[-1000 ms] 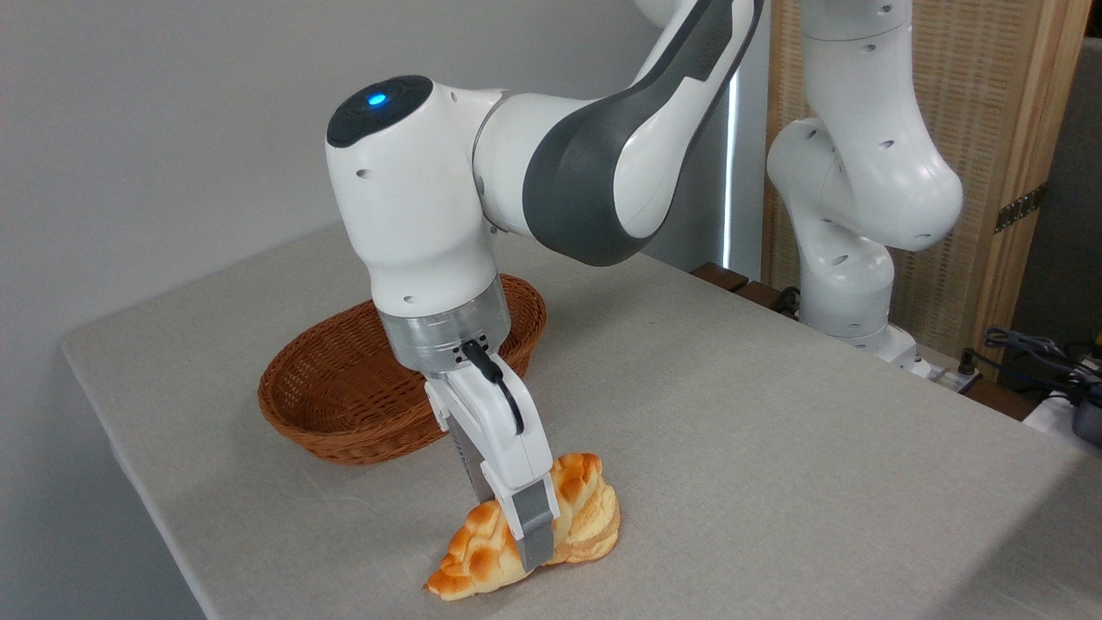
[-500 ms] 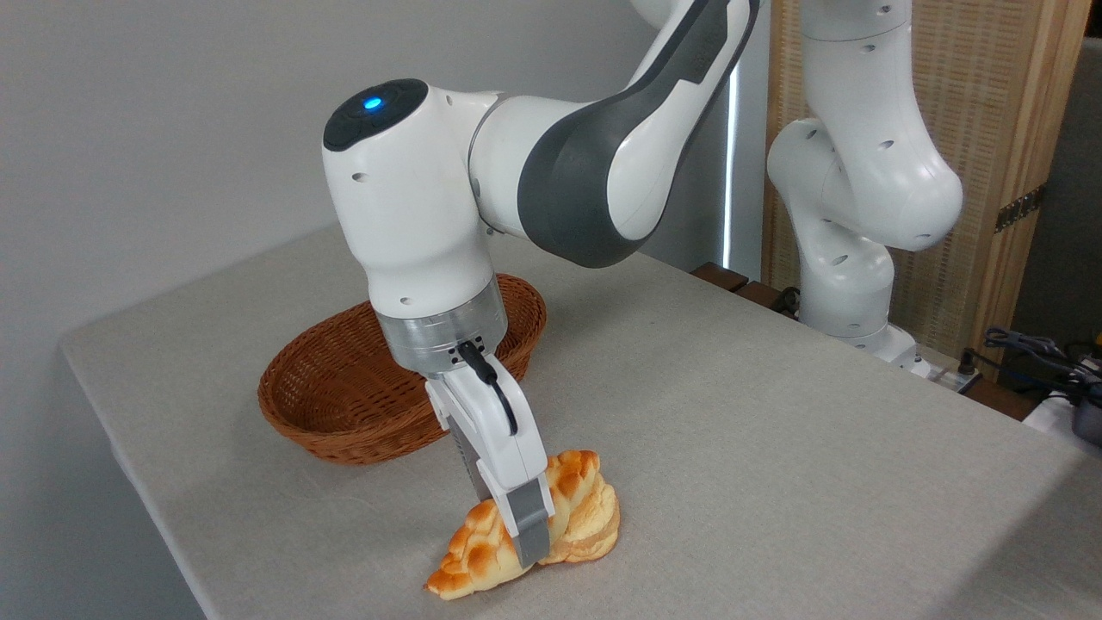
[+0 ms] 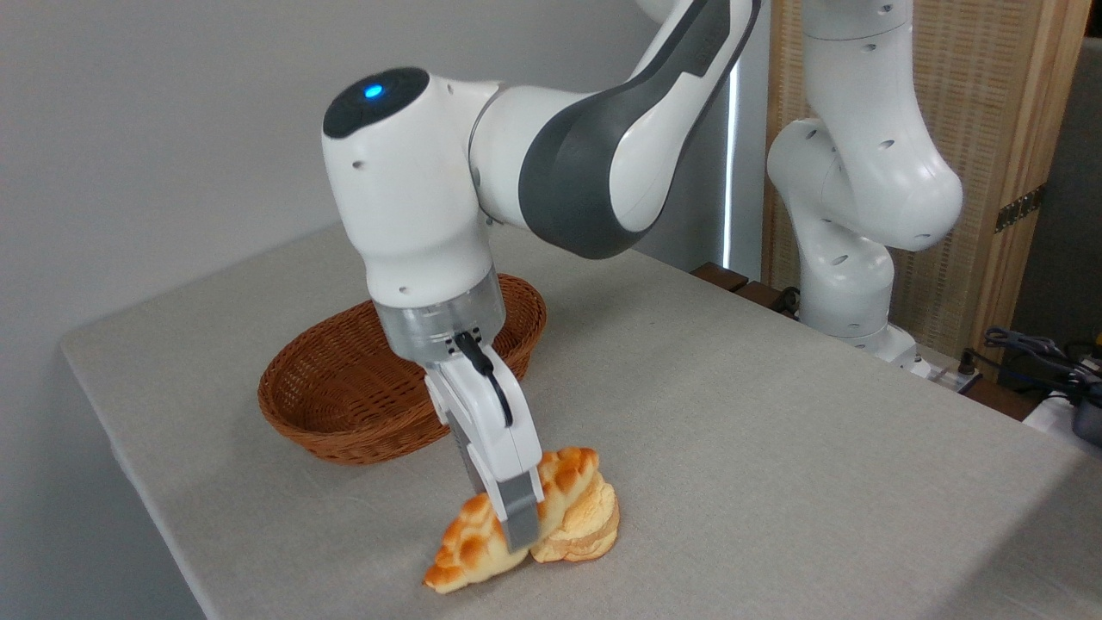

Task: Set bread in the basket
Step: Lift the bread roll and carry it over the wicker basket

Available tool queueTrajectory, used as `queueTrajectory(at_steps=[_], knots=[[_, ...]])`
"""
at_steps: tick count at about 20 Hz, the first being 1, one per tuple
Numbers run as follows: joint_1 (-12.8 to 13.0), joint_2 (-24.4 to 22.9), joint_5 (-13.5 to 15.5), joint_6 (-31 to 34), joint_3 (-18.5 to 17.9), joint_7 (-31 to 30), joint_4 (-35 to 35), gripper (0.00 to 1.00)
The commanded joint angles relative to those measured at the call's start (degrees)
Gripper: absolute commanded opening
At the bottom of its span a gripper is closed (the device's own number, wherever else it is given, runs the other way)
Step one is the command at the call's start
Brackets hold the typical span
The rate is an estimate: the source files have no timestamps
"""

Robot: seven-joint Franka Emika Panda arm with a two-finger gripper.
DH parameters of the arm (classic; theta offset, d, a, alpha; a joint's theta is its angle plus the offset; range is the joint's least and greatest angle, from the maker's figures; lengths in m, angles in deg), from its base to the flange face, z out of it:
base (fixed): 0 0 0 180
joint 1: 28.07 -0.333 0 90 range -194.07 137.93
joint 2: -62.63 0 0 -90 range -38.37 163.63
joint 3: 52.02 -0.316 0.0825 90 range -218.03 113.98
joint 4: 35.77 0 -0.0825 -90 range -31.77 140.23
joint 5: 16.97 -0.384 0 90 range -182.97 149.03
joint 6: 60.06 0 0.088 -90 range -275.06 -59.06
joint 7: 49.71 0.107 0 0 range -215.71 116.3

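We see a white robot arm [image 3: 482,155] reaching down over a table [image 3: 775,448] covered in pale grey cloth. Its gripper [image 3: 519,532] is closing across the middle of the bread [image 3: 469,547], one grey finger [image 3: 516,517] at the near side of the loaf; the far finger is hidden behind it. The bread is a long, pointed loaf with a glossy golden-orange crust patterned in raised, checkered squares. It sits near the front edge of the table, tilted, its pointed tip low at the left and touching the cloth. Just beside it on the right lies a small round pale-orange bun [image 3: 585,525] with layered edges. The basket [image 3: 344,405], an oval of reddish-brown woven wicker, stands behind the gripper.
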Motion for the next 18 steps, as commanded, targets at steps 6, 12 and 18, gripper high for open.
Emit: queueTrajectory(at_steps=[6, 12, 18], knots=[[0.6, -3.3, 7.1, 7.8, 2.7, -2.2, -6.5, 0.46], [0.6, -3.4, 9.6, 9.1, 11.9, -17.4, -7.2, 0.49], [0.7, -3.5, 8.9, 9.1, 18.0, -28.3, -7.4, 1.0]])
